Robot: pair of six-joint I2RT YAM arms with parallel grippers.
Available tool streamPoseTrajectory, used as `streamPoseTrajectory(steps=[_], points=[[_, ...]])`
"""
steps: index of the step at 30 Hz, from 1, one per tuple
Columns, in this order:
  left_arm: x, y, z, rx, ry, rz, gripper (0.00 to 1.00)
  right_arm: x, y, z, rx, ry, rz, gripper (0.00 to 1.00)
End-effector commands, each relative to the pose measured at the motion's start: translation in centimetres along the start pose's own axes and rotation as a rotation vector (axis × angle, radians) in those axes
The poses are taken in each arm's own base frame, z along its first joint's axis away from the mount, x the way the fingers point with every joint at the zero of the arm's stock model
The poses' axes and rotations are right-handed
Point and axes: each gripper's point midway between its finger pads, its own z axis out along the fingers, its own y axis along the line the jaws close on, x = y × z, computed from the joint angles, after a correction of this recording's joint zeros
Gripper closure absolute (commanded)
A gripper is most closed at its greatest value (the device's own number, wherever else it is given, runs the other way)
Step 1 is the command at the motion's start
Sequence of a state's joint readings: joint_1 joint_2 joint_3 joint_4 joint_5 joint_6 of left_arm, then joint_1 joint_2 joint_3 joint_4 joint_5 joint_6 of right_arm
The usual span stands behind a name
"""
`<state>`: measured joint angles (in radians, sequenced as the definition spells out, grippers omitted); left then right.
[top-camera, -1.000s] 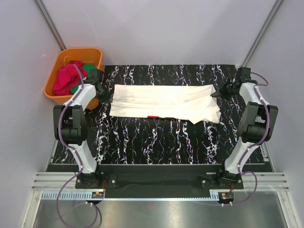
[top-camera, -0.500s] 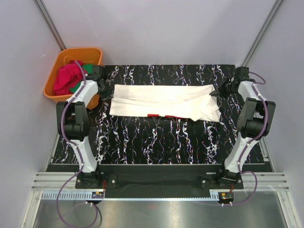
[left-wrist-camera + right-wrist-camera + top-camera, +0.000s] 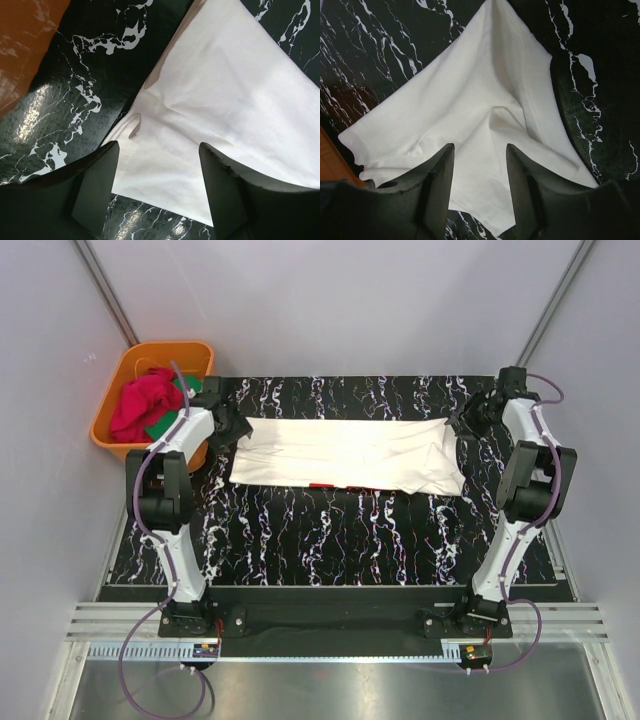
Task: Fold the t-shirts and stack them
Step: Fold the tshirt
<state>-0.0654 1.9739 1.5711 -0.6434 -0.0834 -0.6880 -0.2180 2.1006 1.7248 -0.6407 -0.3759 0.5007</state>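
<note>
You are looking down on a glossy black surface (image 3: 350, 540) veined with white, like marble. Across the upper middle of the frame lies the cream-white t-shirt (image 3: 345, 455), folded into a long, flat horizontal band of soft, matte cloth with a few shallow creases. A thin red mark (image 3: 322, 484) peeks out along its lower edge, too small to read.

At the band's left end sits your left claw (image 3: 232, 430). In its wrist view the left claw (image 3: 159, 150) has its two dark fingers spread apart above a corner of the shirt (image 3: 225, 100), clamped on nothing. At the right end is your right claw (image 3: 458, 425). In its own view the right claw (image 3: 480, 150) is likewise parted and holds nothing, with the cloth (image 3: 470, 100) fanning out beyond the fingers.

In the upper left stands an orange plastic tub (image 3: 170, 345), smooth and shiny. It holds a bunched red t-shirt (image 3: 140, 405) and a bit of green cloth (image 3: 165, 420). No lettering on them can be made out.
</note>
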Motion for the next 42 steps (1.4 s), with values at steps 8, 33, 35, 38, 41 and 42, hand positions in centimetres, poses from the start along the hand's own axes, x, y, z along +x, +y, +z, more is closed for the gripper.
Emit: streamPoseTrajectory(steps=[8,33,35,38,41,42], points=[[-1.7,-4.8,-8.4,0.262,-0.212,0.143,0.56,12.1,14.0,-4.4,-0.263,0.051,-0.268,0.44],[9.2,-4.0,0.1,0.166,0.016,0.179,0.92,25.7,11.3,5.1,-0.081,0.135,-0.405,0.98],[9.4,-3.3,0.8,0.139,0.025,0.175,0.92,25.9,11.0,5.5,-0.073,0.143,-0.401,0.98],[10.1,-2.6,1.4,0.110,0.048,0.178,0.92,26.2,10.7,6.1,-0.066,0.148,-0.396,0.97],[10.4,-2.0,2.1,0.086,0.056,0.178,0.93,26.2,10.5,6.6,-0.056,0.138,-0.393,0.98],[10.6,-1.8,2.3,0.076,0.060,0.179,0.93,25.9,10.7,6.7,-0.059,0.122,-0.394,0.97]])
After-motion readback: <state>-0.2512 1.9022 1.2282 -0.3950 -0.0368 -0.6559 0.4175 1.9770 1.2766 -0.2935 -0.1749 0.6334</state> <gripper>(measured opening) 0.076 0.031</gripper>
